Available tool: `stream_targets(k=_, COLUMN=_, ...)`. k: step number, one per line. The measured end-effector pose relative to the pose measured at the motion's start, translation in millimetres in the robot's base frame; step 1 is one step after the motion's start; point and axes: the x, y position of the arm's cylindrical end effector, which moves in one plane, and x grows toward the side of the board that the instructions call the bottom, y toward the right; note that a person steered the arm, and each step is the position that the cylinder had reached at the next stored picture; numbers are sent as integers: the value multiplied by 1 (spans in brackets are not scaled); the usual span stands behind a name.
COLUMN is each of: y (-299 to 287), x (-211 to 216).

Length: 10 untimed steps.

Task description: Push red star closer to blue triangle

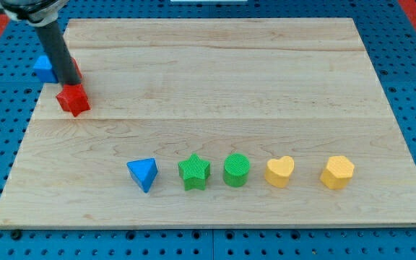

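The red star [73,100] lies near the board's left edge, in the upper left of the view. My tip [68,81] stands just above it, touching or nearly touching its top edge. The rod hides most of a red cylinder [76,70] behind it. The blue triangle [143,174] lies lower down, well to the right of and below the red star.
A blue cube [44,68] sits at the board's left edge, left of the rod. Right of the blue triangle runs a row: green star [194,172], green cylinder [237,170], yellow heart [279,172], yellow hexagon [336,172]. The wooden board [266,87] lies on blue pegboard.
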Motion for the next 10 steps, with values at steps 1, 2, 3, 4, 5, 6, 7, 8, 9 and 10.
stream_targets(k=1, y=16, x=36)
stream_targets(k=2, y=30, x=76)
stream_targets(k=3, y=35, x=52)
stream_targets(k=4, y=67, x=61)
stream_targets(k=5, y=63, x=97)
stream_targets(k=6, y=61, x=137)
stream_targets(k=7, y=50, x=120)
stream_targets(k=8, y=2, x=102)
stream_targets(k=9, y=-28, x=141)
stream_targets(k=10, y=-15, x=158)
